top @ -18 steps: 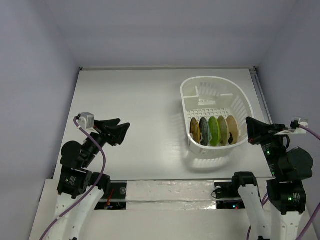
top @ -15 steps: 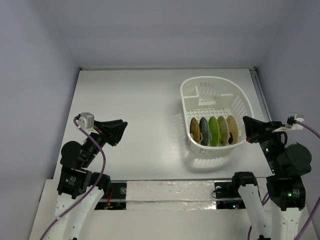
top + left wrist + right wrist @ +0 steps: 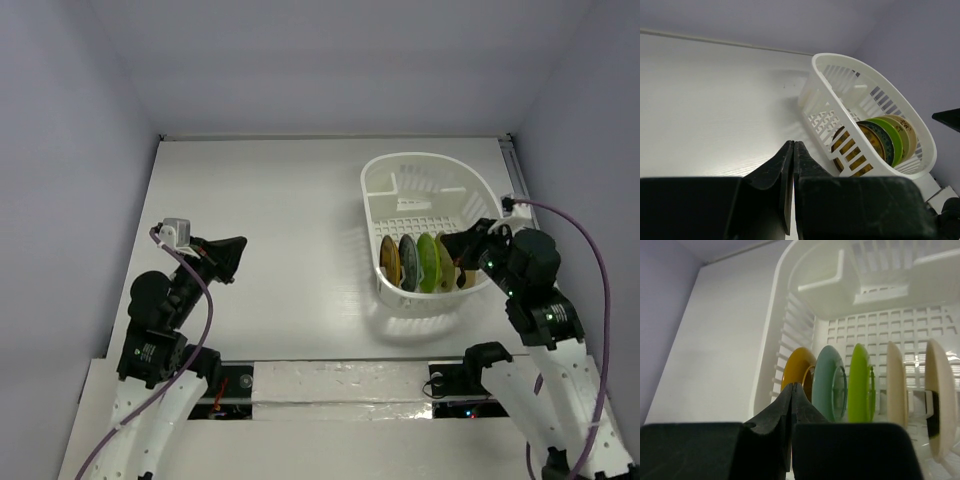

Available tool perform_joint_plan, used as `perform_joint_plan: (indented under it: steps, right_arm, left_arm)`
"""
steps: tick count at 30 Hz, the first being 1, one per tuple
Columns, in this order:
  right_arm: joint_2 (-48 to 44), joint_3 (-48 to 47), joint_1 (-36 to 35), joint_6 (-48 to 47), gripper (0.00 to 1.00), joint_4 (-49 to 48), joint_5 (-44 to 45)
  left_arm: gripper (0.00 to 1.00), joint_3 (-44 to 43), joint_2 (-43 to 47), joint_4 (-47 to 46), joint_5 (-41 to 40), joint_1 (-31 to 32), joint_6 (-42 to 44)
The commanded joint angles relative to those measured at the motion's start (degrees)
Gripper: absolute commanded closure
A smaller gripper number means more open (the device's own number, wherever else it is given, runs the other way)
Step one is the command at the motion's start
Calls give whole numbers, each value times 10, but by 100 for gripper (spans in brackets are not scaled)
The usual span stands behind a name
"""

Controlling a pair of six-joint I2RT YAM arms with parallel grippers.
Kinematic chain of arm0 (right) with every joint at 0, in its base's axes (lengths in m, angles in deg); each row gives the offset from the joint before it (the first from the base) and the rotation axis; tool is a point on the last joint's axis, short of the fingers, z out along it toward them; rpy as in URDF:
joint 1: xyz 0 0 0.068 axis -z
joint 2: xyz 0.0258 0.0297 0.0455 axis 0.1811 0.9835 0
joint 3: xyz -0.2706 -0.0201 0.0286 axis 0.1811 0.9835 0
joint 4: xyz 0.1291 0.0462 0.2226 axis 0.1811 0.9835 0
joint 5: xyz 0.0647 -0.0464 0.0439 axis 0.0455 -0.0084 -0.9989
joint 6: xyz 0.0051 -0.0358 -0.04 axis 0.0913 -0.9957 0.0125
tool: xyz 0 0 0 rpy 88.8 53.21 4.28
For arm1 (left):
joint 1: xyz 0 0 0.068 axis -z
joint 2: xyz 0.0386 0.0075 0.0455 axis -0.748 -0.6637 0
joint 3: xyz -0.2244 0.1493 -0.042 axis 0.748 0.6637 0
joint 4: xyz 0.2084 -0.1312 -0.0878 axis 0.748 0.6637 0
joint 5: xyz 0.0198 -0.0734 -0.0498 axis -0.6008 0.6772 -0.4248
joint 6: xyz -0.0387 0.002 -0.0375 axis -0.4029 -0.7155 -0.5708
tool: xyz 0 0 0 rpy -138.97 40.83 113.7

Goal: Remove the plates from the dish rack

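**Right arm now over the rack; no plate lifted yet**

Near, left: my left gripper (image 3: 236,248) waits over the table, jaws pressed together, empty. Near, right: my right gripper (image 3: 456,246), a moment ago outside the right wall of the dish rack (image 3: 400,160), now reaches over it, likewise closed and empty. Beyond its tips, five plates (image 3: 858,385) stand on edge in the rack's near end. I judge unloading is about to begin.

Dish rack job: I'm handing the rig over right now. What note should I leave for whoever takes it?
Left gripper: shut, empty, over the table, well left of the dish rack.
Right gripper: shut, empty, at the rack's near right rim, pointing at the plates.
Plates: all five stand on edge in a row at the rack's near end.
Done: nothing unloaded.
Left: open the right gripper, lift out every plate.
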Motion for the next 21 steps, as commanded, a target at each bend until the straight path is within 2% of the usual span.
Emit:
perform_joint_plan:
  steps: [1,4,7,9,10,11,13,14,17,21]
  right_arm:
    - [37,-14,-108,10,100,-15,137]
    - [90,-41,-191,7,100,13,259]
    - [130,-62,-224,10,100,48,324]
    - [159,-70,-251,19,94,73,368]
    - [165,-73,-251,35,87,80,400]
    - [168,-75,-251,34,73,84,404]
    - [163,-76,-251,35,65,78,421]
    - [162,-79,-251,39,61,85,428]
    - [176,-97,-251,48,57,111,443]
    - [213,-114,-251,60,56,133,448]
  left_arm:
    - [100,-9,-15,-8,-11,2,-5]
    - [100,-8,-14,-8,-9,2,-4]
    - [100,-8,-11,-11,-2,2,-3]
    - [100,-8,-11,-12,-1,2,-2]
    - [99,-8,-11,-12,-1,2,-3]
    - [95,-8,-11,-12,0,2,-4]
    - [89,-7,-11,-14,3,2,-3]
    - [81,-6,-8,-15,14,2,-2]
    - [68,-4,-7,-20,22,2,-2]
    - [63,-4,-4,-20,23,2,-1]
